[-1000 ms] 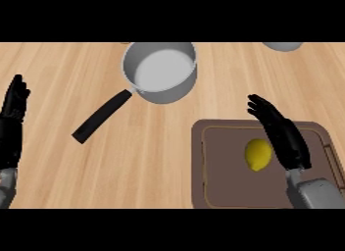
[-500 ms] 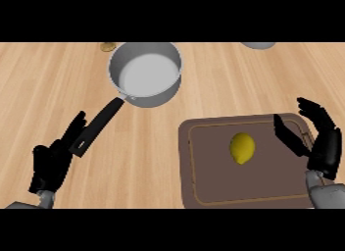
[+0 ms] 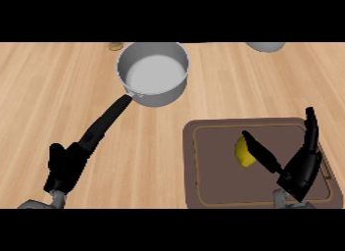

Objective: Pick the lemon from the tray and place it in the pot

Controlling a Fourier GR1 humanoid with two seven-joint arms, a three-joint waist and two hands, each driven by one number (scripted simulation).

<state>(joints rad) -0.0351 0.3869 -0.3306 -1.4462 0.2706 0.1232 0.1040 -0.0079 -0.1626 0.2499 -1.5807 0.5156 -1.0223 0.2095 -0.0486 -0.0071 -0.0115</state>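
A yellow lemon (image 3: 242,152) lies on the dark brown tray (image 3: 211,171) at the lower right. My right hand (image 3: 300,170) hovers over the tray with straight spread fingers; its thumb crosses the lemon's right side and hides part of it. The grey pot (image 3: 154,72) stands at the top centre, empty, with its long black handle (image 3: 103,126) running down to the lower left. My left hand (image 3: 62,167) grips the end of that handle, low at the left.
A grey bowl (image 3: 266,46) is cut off by the top edge at the right. A small brownish object (image 3: 115,47) lies at the top beside the pot. Bare wooden counter (image 3: 38,98) stretches to the left.
The view has shifted, so pot and tray sit further right and lower. My right hand has moved left over the tray, its thumb reaching the lemon. My left hand has closed around the handle's end.
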